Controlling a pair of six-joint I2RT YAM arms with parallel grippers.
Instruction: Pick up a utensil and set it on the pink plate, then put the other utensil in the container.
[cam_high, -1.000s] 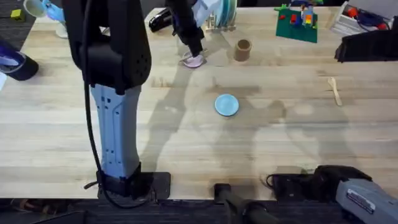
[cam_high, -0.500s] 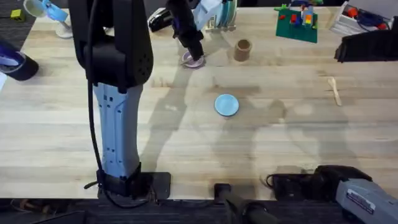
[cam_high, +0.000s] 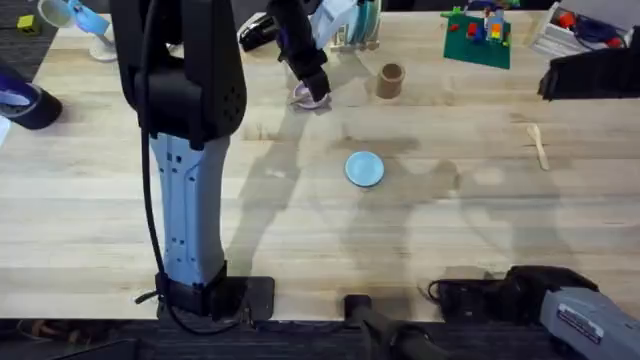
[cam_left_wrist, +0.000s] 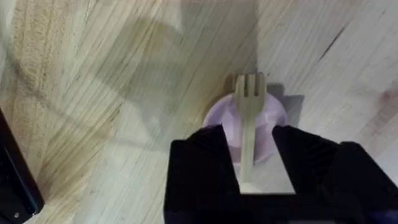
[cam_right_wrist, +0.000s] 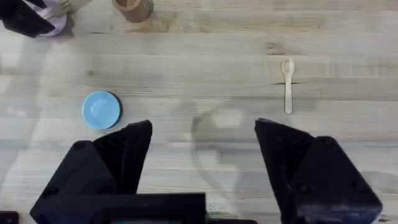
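Hovering over the pink plate (cam_left_wrist: 231, 121) at the table's far side, the left gripper (cam_left_wrist: 252, 158) releases the handle of the wooden fork (cam_left_wrist: 249, 118) from its black fingers, tines lying over the plate's rim. Right gripper (cam_right_wrist: 202, 158): jaws spread wide, holding nothing, high over the table's far right. Wooden spoon (cam_right_wrist: 287, 86) lies flat on the wooden table (cam_high: 480, 230), well right of the light-blue plate (cam_high: 364, 168). Tan cup (cam_high: 390, 80) stands upright just right of the pink plate.
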